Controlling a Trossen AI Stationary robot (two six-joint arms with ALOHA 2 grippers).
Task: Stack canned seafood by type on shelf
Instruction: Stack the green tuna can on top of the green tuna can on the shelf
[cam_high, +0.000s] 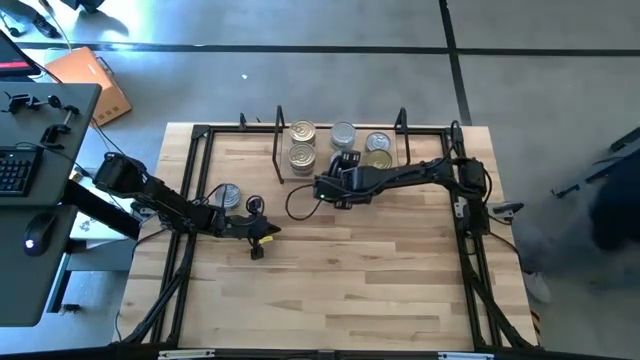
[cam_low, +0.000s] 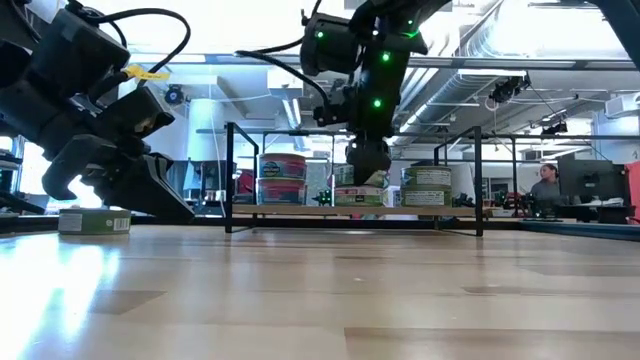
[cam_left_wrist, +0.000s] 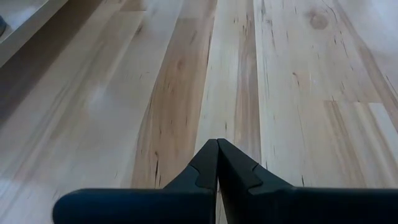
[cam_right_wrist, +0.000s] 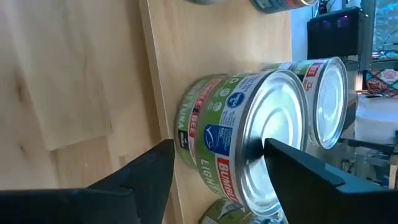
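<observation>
More than five cans visible atop shelf, one can on table; right gripper open around middle stack's top can, left gripper closed, empty.

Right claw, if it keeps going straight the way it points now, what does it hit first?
Most likely the green-labelled round metal tin with a silver lid on the light-wood shelf; the right claw stands open around it, a second tin just behind.

From above I see my right gripper at the shelf, beside the tins standing on it. My left gripper lies on the table, and one loose can sits near that arm.
</observation>
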